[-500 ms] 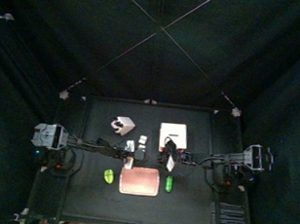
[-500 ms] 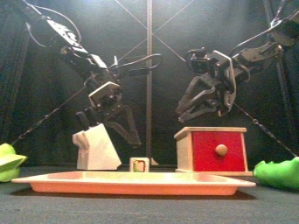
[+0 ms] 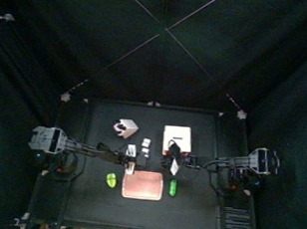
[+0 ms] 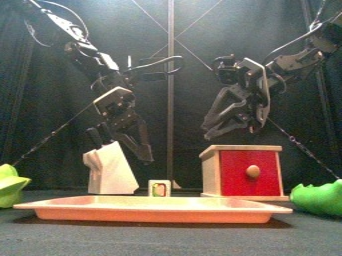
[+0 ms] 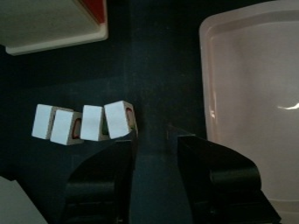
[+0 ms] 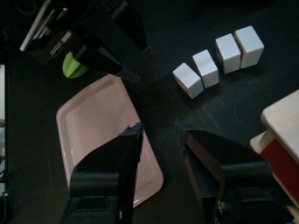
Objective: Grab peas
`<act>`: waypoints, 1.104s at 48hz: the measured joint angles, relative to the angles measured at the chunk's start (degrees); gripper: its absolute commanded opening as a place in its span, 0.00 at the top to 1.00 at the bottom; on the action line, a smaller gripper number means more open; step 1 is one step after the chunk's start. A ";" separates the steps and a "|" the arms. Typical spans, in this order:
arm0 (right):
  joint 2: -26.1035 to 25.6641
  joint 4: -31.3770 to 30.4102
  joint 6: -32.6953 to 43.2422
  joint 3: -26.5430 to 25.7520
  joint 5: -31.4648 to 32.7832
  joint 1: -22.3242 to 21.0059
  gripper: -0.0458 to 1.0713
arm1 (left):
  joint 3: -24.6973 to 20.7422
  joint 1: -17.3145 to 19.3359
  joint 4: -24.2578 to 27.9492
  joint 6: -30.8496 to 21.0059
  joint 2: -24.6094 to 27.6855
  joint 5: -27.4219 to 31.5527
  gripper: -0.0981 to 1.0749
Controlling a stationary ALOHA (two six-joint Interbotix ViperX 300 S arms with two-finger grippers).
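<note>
Peas [image 3: 174,187] not yet grabbed; right gripper [image 4: 230,128] held apart, empty, behind them and to the left. Left gripper [image 4: 123,138] apart, empty too.

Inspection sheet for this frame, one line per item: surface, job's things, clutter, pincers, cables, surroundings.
Surface: black table, no spills seen.
Job's things: peas lie on the table beside the pink tray, on the right arm's side, untouched.
Clutter: yellow-green item on the tray's other side; red-fronted box; white block; row of small white pieces.
Grippers: left pincer open, empty; right pincer open, empty; both above the table.
Cables: a loop along the left arm, clear of the table.
Surroundings: black curtains; crossed lines and an upright post.
</note>
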 measured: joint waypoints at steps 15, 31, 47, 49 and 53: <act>-0.97 5.54 0.00 -1.49 5.62 1.76 0.29 | 1.23 -1.85 -1.67 0.00 -3.43 0.53 0.29; -1.23 11.43 0.09 -2.64 8.35 4.22 0.29 | 6.59 -2.20 -2.37 0.00 -9.76 -2.64 0.29; -1.41 23.91 0.26 -3.08 21.18 6.15 0.29 | 12.92 -2.20 -2.37 -0.09 -18.11 -11.34 0.29; -1.41 24.96 0.26 -3.25 22.68 6.50 0.29 | 13.54 -2.11 -2.29 -0.09 -18.54 -12.39 0.29; -1.41 27.33 0.26 -4.04 25.93 7.29 0.29 | 14.68 -1.85 -2.29 -0.09 -19.51 -14.50 0.29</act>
